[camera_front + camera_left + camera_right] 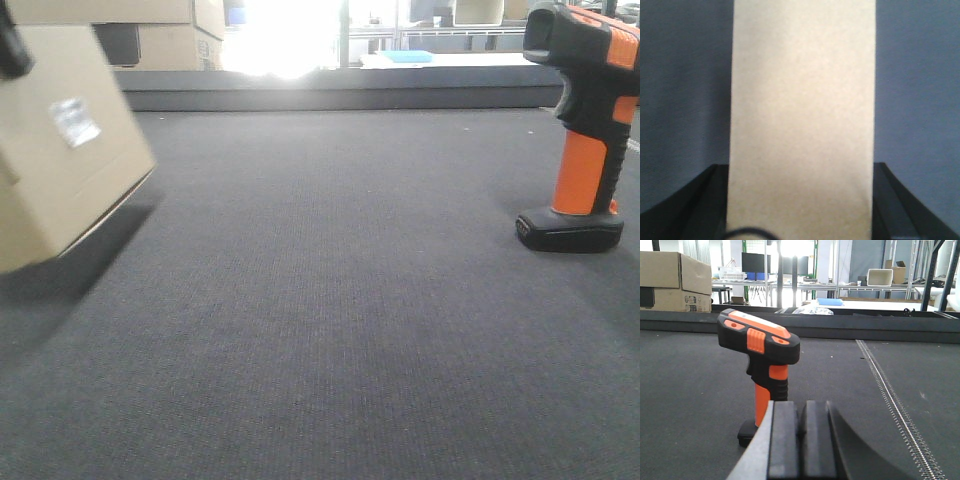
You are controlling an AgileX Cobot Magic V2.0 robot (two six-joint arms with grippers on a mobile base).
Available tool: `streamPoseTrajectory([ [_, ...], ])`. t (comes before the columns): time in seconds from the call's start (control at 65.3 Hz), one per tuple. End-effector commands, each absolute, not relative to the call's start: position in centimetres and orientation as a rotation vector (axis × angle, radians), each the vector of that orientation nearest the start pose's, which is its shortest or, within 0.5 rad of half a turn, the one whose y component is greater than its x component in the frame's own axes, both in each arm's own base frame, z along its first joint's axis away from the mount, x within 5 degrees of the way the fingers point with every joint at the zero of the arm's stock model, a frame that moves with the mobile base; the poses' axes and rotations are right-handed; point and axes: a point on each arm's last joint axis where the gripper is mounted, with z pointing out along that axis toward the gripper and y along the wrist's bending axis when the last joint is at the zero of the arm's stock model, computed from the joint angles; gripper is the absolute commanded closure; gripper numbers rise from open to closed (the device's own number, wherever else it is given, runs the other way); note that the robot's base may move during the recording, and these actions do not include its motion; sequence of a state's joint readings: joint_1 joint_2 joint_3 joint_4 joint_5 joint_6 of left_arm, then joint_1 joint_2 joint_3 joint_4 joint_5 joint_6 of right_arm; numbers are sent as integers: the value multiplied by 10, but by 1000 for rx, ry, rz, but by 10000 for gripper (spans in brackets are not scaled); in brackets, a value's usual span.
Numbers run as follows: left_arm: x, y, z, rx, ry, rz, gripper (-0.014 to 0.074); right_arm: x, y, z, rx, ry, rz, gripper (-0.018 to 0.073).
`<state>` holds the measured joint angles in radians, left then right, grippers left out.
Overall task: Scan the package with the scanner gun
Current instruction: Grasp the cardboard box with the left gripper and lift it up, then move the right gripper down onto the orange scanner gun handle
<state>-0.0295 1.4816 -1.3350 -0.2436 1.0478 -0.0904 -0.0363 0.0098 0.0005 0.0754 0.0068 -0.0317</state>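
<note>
The package, a brown cardboard box (60, 150) with a small white label, hangs tilted above the dark mat at the far left. My left gripper (800, 200) is shut on it, and the box (802, 100) fills the space between the black fingers (707, 200). The orange and black scanner gun (585, 130) stands upright on its base at the far right. In the right wrist view the scanner gun (762, 355) stands just ahead and left of my right gripper (800, 440), whose pads are pressed together with nothing between them.
A raised dark edge (340, 95) borders the mat at the back. Cardboard boxes (675, 282) and shelving stand beyond it. A zipper-like seam (890, 400) runs across the mat to the right of the scanner.
</note>
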Motion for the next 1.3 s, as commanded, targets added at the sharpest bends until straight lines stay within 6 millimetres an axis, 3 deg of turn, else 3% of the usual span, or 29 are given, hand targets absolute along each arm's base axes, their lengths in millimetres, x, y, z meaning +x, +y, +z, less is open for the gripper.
streamPoseTrajectory([
  [0.0,303,-34,348,-169,2634,-436,426,56,-2,214,62,1473,5,721],
  [0.719,310,-35,354,-190,2524,-459,426,56,-2,218,62,1444,3,721],
  [1.041,311,-35,355,-191,2521,-459,426,35,-1,304,1,1623,-57,721],
  [1.286,307,-36,353,-184,2563,-463,426,66,-2,341,4,1786,-45,721],
])
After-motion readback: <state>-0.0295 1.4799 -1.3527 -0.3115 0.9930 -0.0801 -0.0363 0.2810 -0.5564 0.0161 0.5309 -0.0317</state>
